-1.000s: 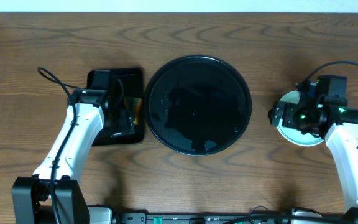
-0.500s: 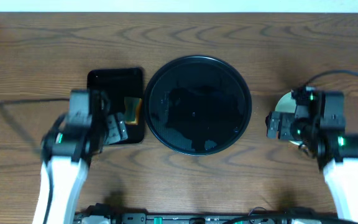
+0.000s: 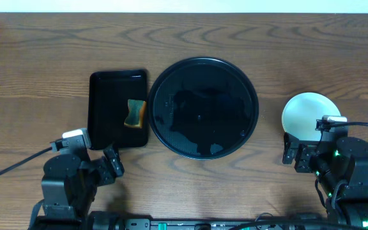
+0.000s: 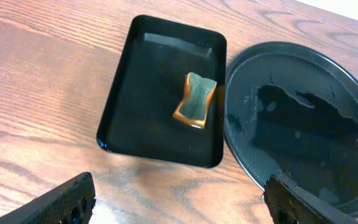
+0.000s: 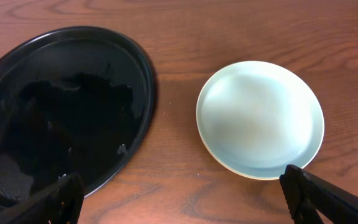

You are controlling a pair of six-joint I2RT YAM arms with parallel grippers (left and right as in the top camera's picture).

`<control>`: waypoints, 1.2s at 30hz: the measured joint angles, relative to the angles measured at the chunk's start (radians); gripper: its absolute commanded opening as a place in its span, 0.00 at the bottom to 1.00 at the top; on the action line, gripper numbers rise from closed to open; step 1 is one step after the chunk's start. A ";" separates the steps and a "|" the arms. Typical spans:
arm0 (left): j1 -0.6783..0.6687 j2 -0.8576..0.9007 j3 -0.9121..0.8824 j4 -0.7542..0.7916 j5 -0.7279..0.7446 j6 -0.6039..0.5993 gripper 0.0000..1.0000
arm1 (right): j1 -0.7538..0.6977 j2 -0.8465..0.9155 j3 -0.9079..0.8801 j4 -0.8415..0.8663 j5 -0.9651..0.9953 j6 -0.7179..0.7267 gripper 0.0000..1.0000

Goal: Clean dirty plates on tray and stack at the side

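Left end effector (image 3: 112, 165) is hovering at 7 o'clock of the round tray (image 3: 203, 108), fingers spread wide and gripping nothing. Right end effector (image 3: 297, 155) is hovering at 4 o'clock, equally wide open. The mint-blue plate (image 3: 308, 115) is resting on the surface (image 3: 43, 57) at 3 o'clock, apart from the tray. A sponge (image 3: 136, 114) is lying in the rectangular tray (image 3: 110, 108) at 9 o'clock.

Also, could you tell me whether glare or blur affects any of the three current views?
Overhead: sharp, with patchy reflections on the round tray. Left wrist: a pale sheen on the far inner wall of the rectangular tray, the sponge crisp, the fingers at the bottom corners dark and soft. Right wrist: the plate evenly lit without glare, a thin shadow under its near rim.
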 measured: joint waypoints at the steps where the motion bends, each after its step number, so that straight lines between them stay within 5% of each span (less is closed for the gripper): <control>1: 0.000 -0.002 0.000 -0.005 0.000 0.000 0.88 | 0.000 0.000 0.000 -0.003 0.001 0.000 0.99; 25: 0.000 -0.002 0.000 -0.023 0.000 0.000 0.88 | 0.000 -0.037 -0.012 -0.087 0.006 0.000 0.99; 36: 0.000 -0.002 -0.001 -0.024 0.005 0.000 0.88 | -0.001 -0.399 -0.231 0.279 0.009 -0.043 0.99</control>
